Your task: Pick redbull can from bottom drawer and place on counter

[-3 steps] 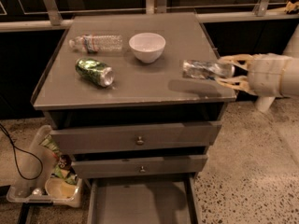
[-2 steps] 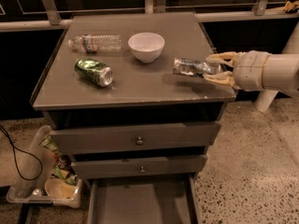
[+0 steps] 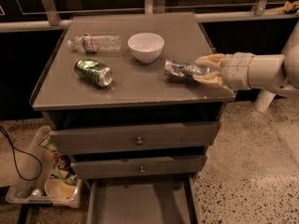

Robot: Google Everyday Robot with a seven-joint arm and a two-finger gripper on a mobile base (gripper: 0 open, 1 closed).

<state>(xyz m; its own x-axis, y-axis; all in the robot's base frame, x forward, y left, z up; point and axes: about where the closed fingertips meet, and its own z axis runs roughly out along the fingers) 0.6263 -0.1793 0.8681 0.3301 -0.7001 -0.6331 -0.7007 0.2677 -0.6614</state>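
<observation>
Rightward, gripper (image 3: 200, 69) releases redbull can (image 3: 179, 69) near bowl (image 3: 145, 46).

— How many cans are on the counter (image 3: 140, 85)?
— Two. One green can (image 3: 94, 72) near the left edge, and one redbull can (image 3: 183, 69) near the right edge.
— Grippers?
— One gripper (image 3: 198, 69), reaching in over the right edge, with two fingers (image 3: 212, 59) opening around the redbull can.
— Bottles and bowls?
— One clear bottle (image 3: 96, 43) by the back left corner. One white bowl (image 3: 145, 46) midway along, nearer the back edge.
— Drawers?
— Three: two upper drawers (image 3: 135, 136), each with one knob (image 3: 138, 141), and one bottom drawer (image 3: 140, 204), standing open.
— And on the floor?
— One plastic bin (image 3: 28, 171), below the left edge.
</observation>
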